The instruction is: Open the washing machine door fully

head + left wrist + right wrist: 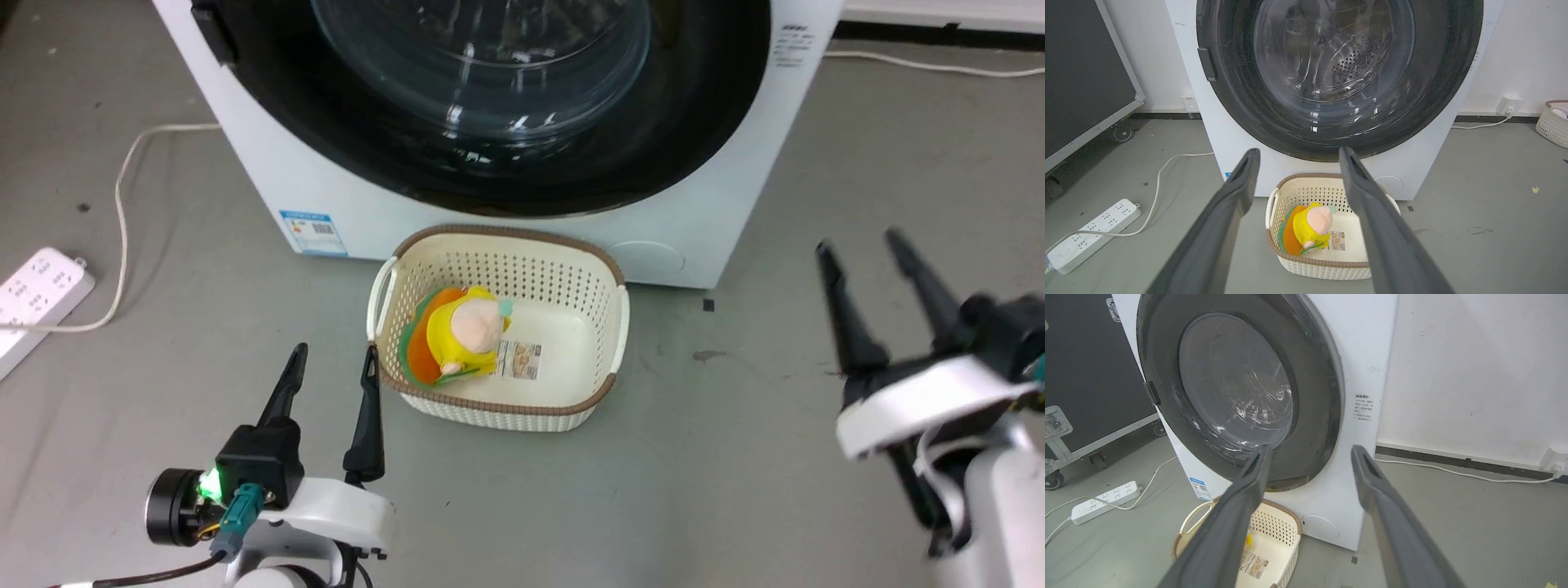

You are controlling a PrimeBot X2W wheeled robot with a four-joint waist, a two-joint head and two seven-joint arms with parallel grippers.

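The washing machine (506, 237) (1233, 143) (1355, 355) is a white box straight ahead. Its round glossy black door (343, 122) (1237, 102) (1314, 396) lies flat against the front, with a clear glass bowl at its centre and a small black handle notch (214, 34) (1207, 64) (1152, 393) on its left rim. My left gripper (335, 366) (1296, 157) hovers open over the floor, low and left of the basket, well short of the door. My right gripper (857, 245) (1310, 453) is open too, raised at the right, facing the machine's right front corner. Nothing sits between either pair of fingers.
A cream perforated basket (604, 278) (1294, 190) (1274, 516) holding a yellow and orange plush toy (457, 331) (1306, 228) stands on the floor right before the machine. A white power strip (37, 298) (1090, 234) (1106, 496) and its cord lie left. A black wheeled case (1086, 375) stands left.
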